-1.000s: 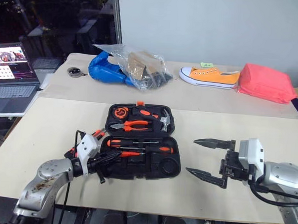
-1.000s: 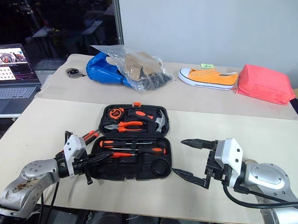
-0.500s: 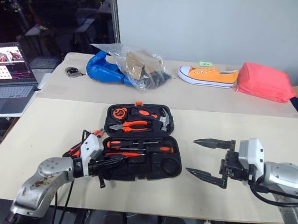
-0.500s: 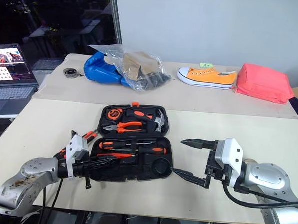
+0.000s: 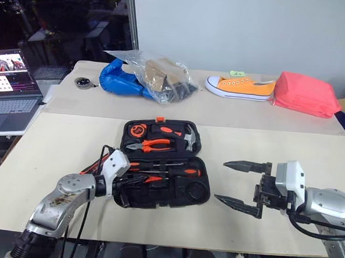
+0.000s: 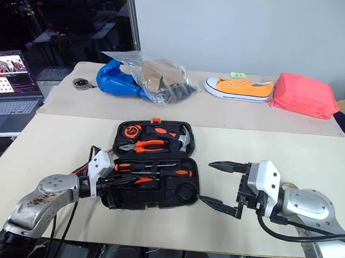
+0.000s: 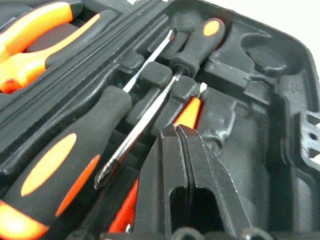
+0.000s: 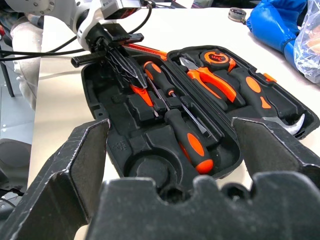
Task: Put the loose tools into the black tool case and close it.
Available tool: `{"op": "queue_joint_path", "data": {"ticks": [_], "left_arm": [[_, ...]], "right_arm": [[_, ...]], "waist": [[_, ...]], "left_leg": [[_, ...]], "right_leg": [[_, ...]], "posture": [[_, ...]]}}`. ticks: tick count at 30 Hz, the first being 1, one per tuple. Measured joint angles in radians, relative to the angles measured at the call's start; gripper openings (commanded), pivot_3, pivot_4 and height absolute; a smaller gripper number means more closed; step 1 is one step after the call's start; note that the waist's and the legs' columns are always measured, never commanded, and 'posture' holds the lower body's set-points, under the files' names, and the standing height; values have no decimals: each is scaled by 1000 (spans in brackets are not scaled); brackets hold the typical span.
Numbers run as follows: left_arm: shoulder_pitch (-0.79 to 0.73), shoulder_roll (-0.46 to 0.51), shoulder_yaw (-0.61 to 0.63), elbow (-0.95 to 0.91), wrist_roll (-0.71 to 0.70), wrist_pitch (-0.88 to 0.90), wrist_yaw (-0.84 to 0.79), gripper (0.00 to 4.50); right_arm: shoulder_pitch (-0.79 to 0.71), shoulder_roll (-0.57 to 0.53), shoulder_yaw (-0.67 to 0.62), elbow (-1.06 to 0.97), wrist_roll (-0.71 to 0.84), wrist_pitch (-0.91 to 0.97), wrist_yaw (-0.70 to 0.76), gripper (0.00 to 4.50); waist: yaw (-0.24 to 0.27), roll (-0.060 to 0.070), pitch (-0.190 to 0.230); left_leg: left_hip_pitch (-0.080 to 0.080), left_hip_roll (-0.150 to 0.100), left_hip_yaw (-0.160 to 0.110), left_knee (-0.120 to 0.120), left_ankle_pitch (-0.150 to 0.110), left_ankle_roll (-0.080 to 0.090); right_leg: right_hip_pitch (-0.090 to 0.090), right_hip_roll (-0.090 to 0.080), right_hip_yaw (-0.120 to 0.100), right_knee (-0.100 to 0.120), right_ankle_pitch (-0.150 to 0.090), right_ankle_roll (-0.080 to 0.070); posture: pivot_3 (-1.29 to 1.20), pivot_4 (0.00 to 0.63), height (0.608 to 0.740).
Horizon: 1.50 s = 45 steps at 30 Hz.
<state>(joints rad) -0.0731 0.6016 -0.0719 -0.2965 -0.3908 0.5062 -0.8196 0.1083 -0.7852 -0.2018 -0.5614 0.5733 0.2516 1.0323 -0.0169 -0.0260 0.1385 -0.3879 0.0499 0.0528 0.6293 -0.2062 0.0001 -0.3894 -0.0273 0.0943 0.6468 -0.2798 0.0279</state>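
The black tool case [image 5: 197,192] lies open mid-table. Its near half holds two black-and-orange screwdrivers [image 7: 65,165] [image 7: 200,42] in their slots and a small orange screwdriver [image 7: 189,114]. My left gripper [image 5: 138,183] is shut and empty, reaching in over the case's left end with its tips [image 7: 176,131] just above the small orange screwdriver. What looks like the orange-black utility knife [image 8: 144,48] lies on the table beside the case's left end, largely hidden behind my left arm. My right gripper [image 5: 222,180] hangs wide open just right of the case, holding nothing. What looks like the tape roll lies at the back table's left end.
The case's far half holds orange-handled pliers [image 5: 151,144], a hammer [image 5: 186,138] and a round orange-black tape measure [image 5: 139,129]. On the back table are a plastic bag [image 5: 158,76], an orange shoe [image 5: 241,87] and a pink pouch [image 5: 307,94]. A laptop [image 5: 12,97] stands far left.
My left gripper has moved right, from the case's left edge to over its near half, staying shut. The right arm has kept still and open.
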Motion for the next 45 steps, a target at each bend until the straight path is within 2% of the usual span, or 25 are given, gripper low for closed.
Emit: {"op": "queue_joint_path", "data": {"ticks": [5,7,9,12,17,21,25,29,30,31,35,36,39,42,45], "left_arm": [[24,-15,-1,9,25,-60,8,64],[50,-57,49,6,-15,-71,22,64],[64,-58,110,-3,-63,-63,26,64],[88,-3,218,-46,-120,-21,31,725],[148,181,381,-47,-168,82,-18,2525],[158,337,396,47,-128,107,-96,3960],[32,396,279,157,-55,123,-122,3960],[-81,390,152,215,7,182,-113,3960],[-101,380,125,224,14,196,-111,3444],[-113,371,108,231,18,203,-108,3259],[-121,368,109,236,39,206,-97,1743],[-116,368,112,239,43,192,-98,1557],[-104,363,118,243,47,155,-103,1544],[-70,362,176,235,5,154,-145,1544],[-24,429,292,165,-90,163,-263,1544]], "right_arm": [[0,0,0,0,0,0,1,4500],[1,0,0,0,0,0,2,4500],[1,0,0,0,0,0,5,4500],[1,1,0,1,0,0,7,4500],[-8,6,16,3,0,0,11,4500],[-19,9,32,9,0,0,17,4500],[-26,12,38,20,0,-1,27,4500],[-16,15,36,18,0,-2,27,4500],[-12,15,36,17,0,-2,27,4500],[-7,15,33,14,0,-2,25,4500],[23,15,25,0,0,-2,16,4500],[26,15,22,0,0,-2,14,4500],[30,15,18,0,0,-8,14,4500],[31,15,14,1,0,-27,22,4500],[29,2,-12,19,0,-46,57,4500]], "waist": [[-1,1,-1],[-3,1,-1],[-3,-2,1],[-5,-2,1],[-6,-3,1],[-2,-3,2],[9,-4,2],[3,-4,2],[-1,-4,2],[-3,-4,2],[-3,-4,1],[-3,-4,1],[-2,-4,1],[-2,-5,2],[2,-7,3]], "left_leg": [[1,0,0,0,0,0],[0,1,0,0,0,0],[-1,1,-1,0,0,0],[-1,1,-1,-1,0,0],[-1,1,0,-1,0,0],[-1,1,1,-2,0,0],[-2,1,1,-1,0,0],[-5,0,2,-2,0,0],[-7,0,2,-2,0,0],[-11,0,2,-2,-1,0],[-13,1,1,-3,-1,0],[-13,1,1,-3,-1,0],[-13,0,2,-2,-1,0],[-13,1,2,-1,-1,0],[-14,1,1,-1,-1,0]], "right_leg": [[1,0,1,0,0,0],[0,0,1,0,0,0],[-1,1,0,0,0,0],[-1,1,0,0,0,-1],[-2,0,0,0,-1,-1],[-3,0,0,-1,-1,-1],[-4,-2,-2,-1,-1,-1],[-7,-1,-1,-1,2,-5],[-9,0,0,0,3,-7],[-13,0,0,0,3,-8],[-16,1,-1,2,3,-9],[-16,1,-1,2,3,-8],[-15,0,-1,2,3,-8],[-15,0,-1,2,3,-8],[-15,0,-3,1,3,-8]], "posture": [[0,150,740],[0,150,740],[0,150,740],[0,150,740],[0,150,740],[0,150,740],[0,150,740],[0,150,740],[0,150,740],[0,150,740],[0,150,740],[0,150,740],[0,150,740],[0,150,740],[0,150,740]]}}
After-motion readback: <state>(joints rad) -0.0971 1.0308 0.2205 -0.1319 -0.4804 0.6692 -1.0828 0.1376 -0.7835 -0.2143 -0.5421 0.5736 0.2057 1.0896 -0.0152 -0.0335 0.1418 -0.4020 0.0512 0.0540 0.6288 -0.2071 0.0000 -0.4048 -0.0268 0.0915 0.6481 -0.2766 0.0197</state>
